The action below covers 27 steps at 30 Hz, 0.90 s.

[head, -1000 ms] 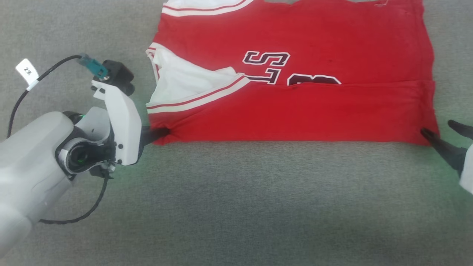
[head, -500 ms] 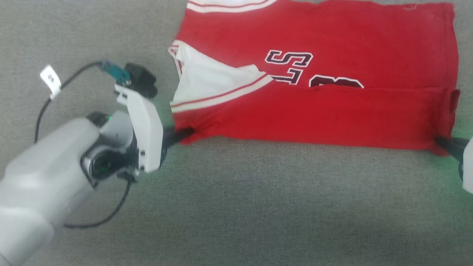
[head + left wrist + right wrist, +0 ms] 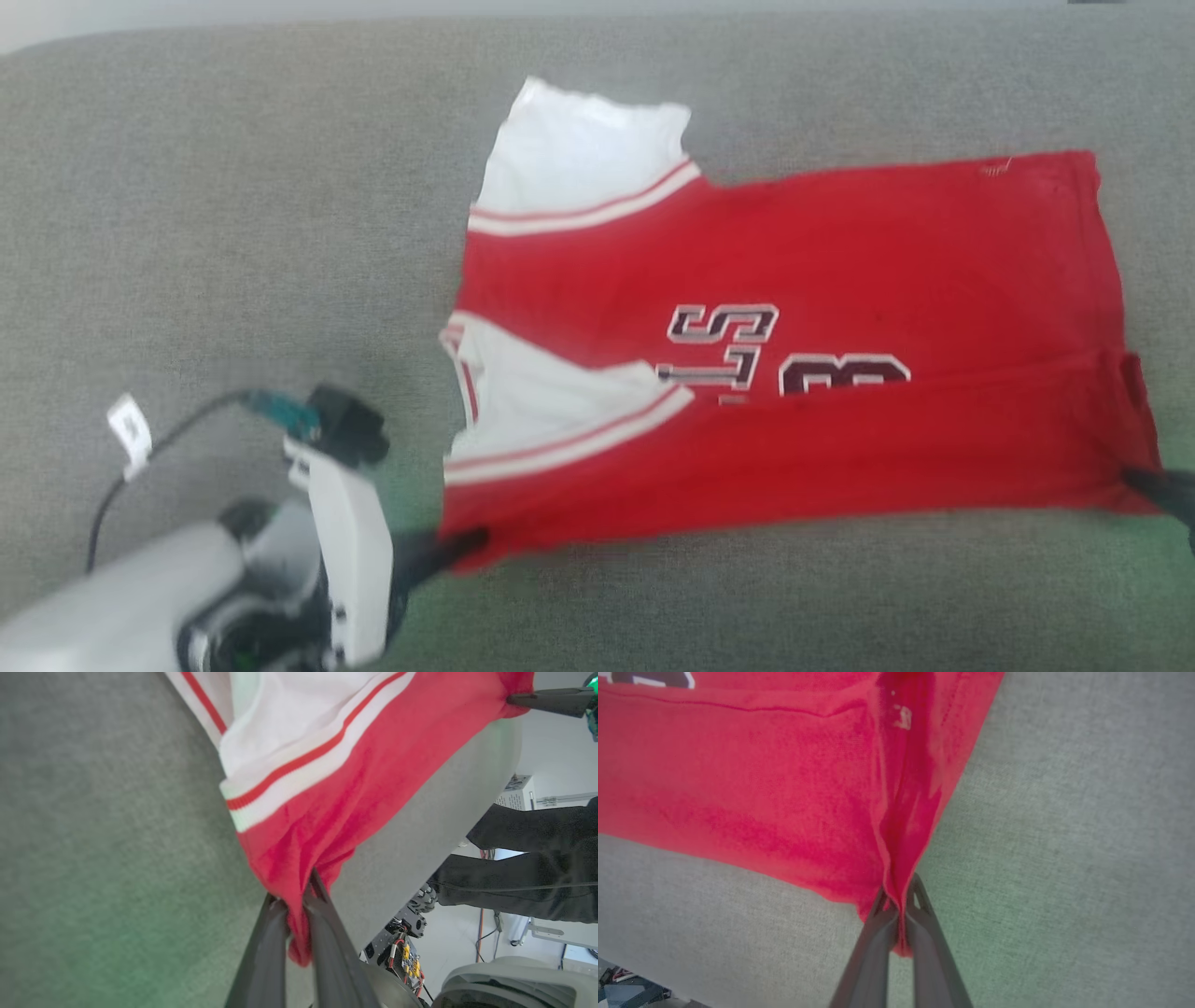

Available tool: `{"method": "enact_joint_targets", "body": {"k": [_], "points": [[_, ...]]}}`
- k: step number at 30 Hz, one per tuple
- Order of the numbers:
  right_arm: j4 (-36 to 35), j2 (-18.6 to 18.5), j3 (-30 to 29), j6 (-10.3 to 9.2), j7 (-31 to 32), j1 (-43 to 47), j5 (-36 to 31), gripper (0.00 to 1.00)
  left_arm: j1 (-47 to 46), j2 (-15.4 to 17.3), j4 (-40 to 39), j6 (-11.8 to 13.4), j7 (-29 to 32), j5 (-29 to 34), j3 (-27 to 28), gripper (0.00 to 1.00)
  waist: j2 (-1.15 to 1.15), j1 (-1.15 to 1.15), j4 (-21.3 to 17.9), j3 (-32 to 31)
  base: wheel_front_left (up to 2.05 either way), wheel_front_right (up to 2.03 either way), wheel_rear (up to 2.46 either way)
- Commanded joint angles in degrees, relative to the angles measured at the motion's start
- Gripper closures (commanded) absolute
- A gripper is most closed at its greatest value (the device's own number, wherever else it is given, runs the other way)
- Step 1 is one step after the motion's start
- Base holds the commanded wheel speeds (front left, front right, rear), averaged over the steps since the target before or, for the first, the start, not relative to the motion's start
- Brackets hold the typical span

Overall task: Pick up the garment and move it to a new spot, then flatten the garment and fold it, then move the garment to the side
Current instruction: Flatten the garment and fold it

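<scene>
The left gripper (image 3: 464, 543) is clamped on the corner of the red jersey-style shirt with white short sleeves (image 3: 887, 280). In the left wrist view its two dark fingers (image 3: 322, 919) pinch a bunched wad of the red cloth (image 3: 327, 812), and a scrap of hem pokes out behind the tips. The right gripper (image 3: 1146, 482) is closed in the same way on the opposite near corner. In the right wrist view the fabric (image 3: 761, 788) gathers into a narrow ridge running straight ahead from the pinch (image 3: 899, 898).

Between the two grippers the shirt's near edge stretches in an almost straight line across the grey woven fabric surface (image 3: 233, 233).

Just beyond that edge a band of red cloth lies folded over the body of the shirt. The band's far edge cuts across the lower part of the dark, white-outlined lettering (image 3: 747, 341).

Ahead of the left gripper, and slightly towards the right gripper, a white sleeve with red-and-white striped trim (image 3: 532, 406) is turned in onto the chest.

Farthest from both grippers, the other white sleeve (image 3: 583, 149) lies flat on the grey surface, sticking out past the shirt's far edge.
</scene>
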Motion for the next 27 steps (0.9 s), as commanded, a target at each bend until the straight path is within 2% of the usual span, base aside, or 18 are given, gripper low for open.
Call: {"method": "enact_joint_targets", "body": {"k": [1, 4, 5, 6, 7, 9, 12, 17, 22, 27], "points": [[-0.5, -0.5, -0.4, -0.02, 0.0, 1.7, 0.6, 1.00, 2.1, 0.9, -2.0, 1.3, -1.4, 0.4, -0.2, 1.00, 0.00, 0.00, 0.0, -0.2, 0.00, 0.00, 0.00], [-1.0, -0.9, -1.4, -0.02, -1.0, 3.2, 1.3, 1.00, 4.5, 1.8, -4.7, 3.0, -3.8, -0.1, 0.0, 1.00, 0.00, 0.00, -0.1, -0.5, 0.00, 0.00, 0.00], [-1.2, -1.0, -1.7, -0.02, -1.7, 3.7, 1.3, 0.86, 4.9, 2.0, -5.3, 3.5, -4.7, -0.1, 0.3, 1.00, 0.00, 0.00, -0.1, -0.5, 0.00, 0.00, 0.00], [-1.2, -1.0, -1.7, -0.02, -1.7, 3.7, 1.3, 0.86, 4.9, 2.0, -5.3, 3.5, -4.7, -0.1, 0.3, 1.00, 0.00, 0.00, -0.1, -0.5, 0.00, 0.00, 0.00], [-1.2, -0.9, -2.5, -0.02, -3.2, 4.3, 0.5, 0.03, 5.8, 2.3, -5.8, 4.2, -6.3, -0.4, 0.9, 0.66, 0.00, 0.00, -0.2, -0.7, 0.00, 0.00, 0.00], [-1.5, -0.4, -3.6, -0.02, -5.2, 4.8, -0.2, 0.00, 6.1, 2.8, -6.1, 4.9, -8.3, -0.2, 1.9, 0.00, 0.00, 0.00, -0.3, -0.8, 0.00, 0.00, 0.00], [-2.1, 0.1, -5.1, -0.01, -7.8, 5.1, -1.2, 0.00, 7.0, 3.4, -6.5, 5.2, -10.2, -0.9, 2.8, 0.00, 0.00, 0.00, -0.7, -1.0, 0.00, 0.00, 0.00], [-5.4, 2.8, -8.2, -0.01, -17.5, 3.5, -5.3, 0.00, 6.6, 5.7, -5.6, 7.2, -18.0, -0.9, 7.8, 0.00, 0.00, 0.00, -2.0, -0.8, 0.00, 0.00, 0.00], [-7.2, 8.2, -7.6, -0.02, -28.4, -0.5, -10.7, 0.00, 3.3, 4.6, -0.4, 7.8, -25.5, 1.3, 12.4, 0.00, 0.00, 0.00, -3.9, 0.0, 0.00, 0.00, 0.00], [-6.5, 14.4, -5.6, -0.01, -37.2, -5.2, -14.2, 0.00, -4.1, 1.3, 8.3, 6.8, -28.3, 5.3, 14.9, 0.00, 0.00, 0.00, -7.2, 1.5, 0.00, 0.00, 0.00]]}}
